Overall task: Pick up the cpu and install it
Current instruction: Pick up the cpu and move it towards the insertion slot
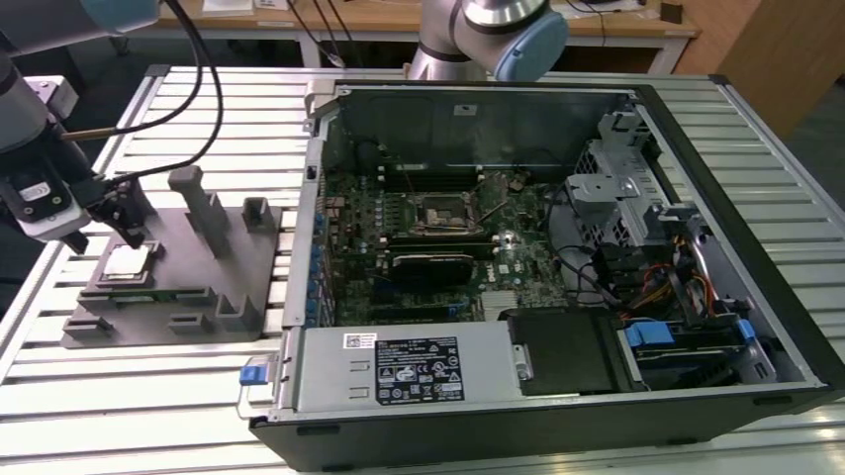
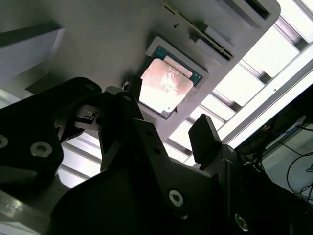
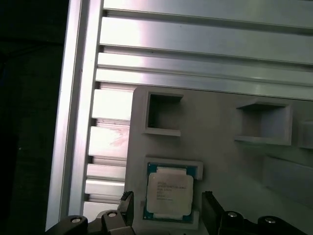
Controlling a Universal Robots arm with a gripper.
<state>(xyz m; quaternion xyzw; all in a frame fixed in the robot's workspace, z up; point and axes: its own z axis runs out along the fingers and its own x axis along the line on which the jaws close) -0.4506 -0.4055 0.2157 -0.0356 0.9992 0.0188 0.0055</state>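
Note:
The cpu [image 1: 126, 262], a small square chip with a silvery top, lies flat in a recess of the grey fixture block [image 1: 198, 287] at the exterior view's left. My gripper [image 1: 106, 237] hangs just above it, open, holding nothing. Both wrist views show the cpu [image 2: 166, 83] [image 3: 168, 193] between the two dark fingers [image 2: 205, 142] [image 3: 128, 208], which stand apart from its edges. The black-centred socket [image 1: 436, 213] sits on the motherboard inside the open computer case [image 1: 739, 198].
The fixture block has upright posts [image 1: 198, 203] and empty pockets [image 3: 164, 115] close to the gripper. The case wall [image 1: 307, 228] rises between fixture and motherboard. Cables [image 1: 198, 79] trail over the slatted metal table [image 1: 133, 396]. An arm's base [image 1: 489, 40] stands behind the case.

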